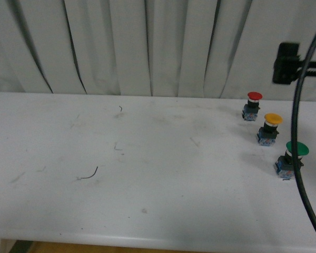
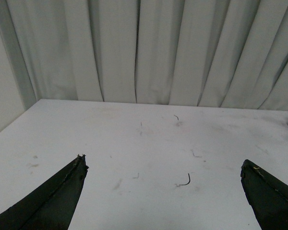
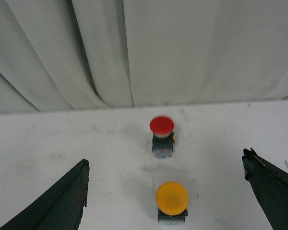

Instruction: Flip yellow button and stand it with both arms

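Observation:
The yellow button (image 1: 270,128) stands cap-up on the white table (image 1: 147,174) at the right, the middle of three buttons in a row. In the right wrist view its orange cap (image 3: 172,198) sits between and just short of the two black fingers. My right gripper (image 3: 166,158) is open and empty, above the table and clear of the button. My left gripper (image 2: 163,162) is open and empty over bare table on the left side, far from the buttons. Only the right gripper's tips show in the front view.
A red button (image 1: 252,105) stands behind the yellow one, also in the right wrist view (image 3: 162,128). A green button (image 1: 292,158) stands in front. A black cable (image 1: 296,105) hangs across the green button. A white curtain (image 1: 147,47) backs the table. A small curved wire scrap (image 1: 89,174) lies left of centre.

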